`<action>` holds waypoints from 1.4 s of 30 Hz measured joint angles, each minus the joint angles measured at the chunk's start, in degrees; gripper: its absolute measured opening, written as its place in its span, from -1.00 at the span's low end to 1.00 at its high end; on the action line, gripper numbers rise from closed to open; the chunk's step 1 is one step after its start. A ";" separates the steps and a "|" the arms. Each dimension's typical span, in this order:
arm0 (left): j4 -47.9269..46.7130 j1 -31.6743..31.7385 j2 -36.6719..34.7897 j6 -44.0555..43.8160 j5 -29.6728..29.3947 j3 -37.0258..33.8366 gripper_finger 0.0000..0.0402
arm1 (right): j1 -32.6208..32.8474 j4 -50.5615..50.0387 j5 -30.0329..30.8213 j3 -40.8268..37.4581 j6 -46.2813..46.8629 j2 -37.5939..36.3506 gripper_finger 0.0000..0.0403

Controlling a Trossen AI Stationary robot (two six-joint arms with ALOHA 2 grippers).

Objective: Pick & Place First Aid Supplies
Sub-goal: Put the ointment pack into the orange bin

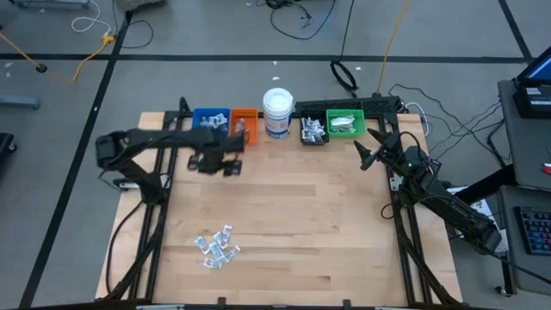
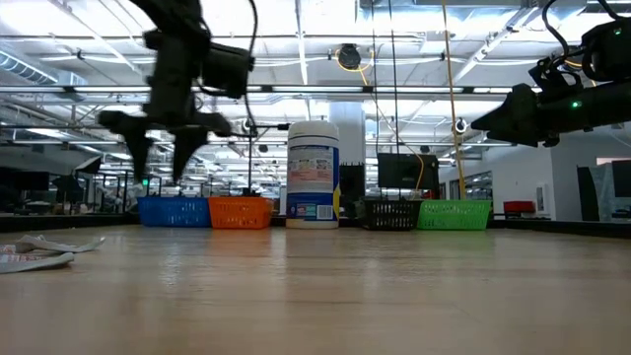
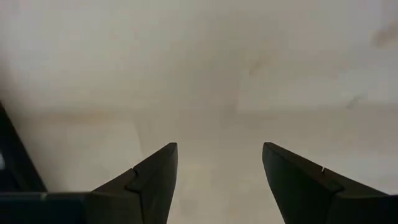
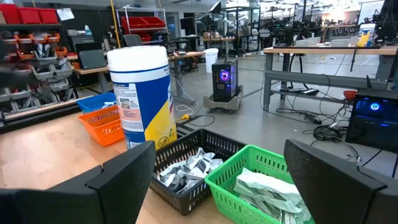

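Wooden table [image 1: 327, 224]: four bins, roughly eight loose packets [image 1: 217, 245]; left gripper [image 1: 225, 166], right gripper [image 1: 365, 156] both released.

Both arms are dark, jointed, black; each claw, left claw [image 2: 163, 148] and right claw [image 1: 368, 148], has two tapered matte fingers.
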 joint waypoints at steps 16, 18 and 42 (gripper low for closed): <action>9.64 -30.65 -7.35 -33.37 9.64 -15.78 0.20 | 0.00 0.02 0.00 0.02 0.00 0.00 0.75; 12.03 -33.88 -7.37 -37.34 9.49 -15.78 0.20 | 0.00 0.02 0.00 0.00 0.00 0.00 0.75; 22.12 -53.49 -5.29 -62.65 9.22 -18.56 0.20 | 0.00 0.02 0.00 0.00 0.00 0.00 0.75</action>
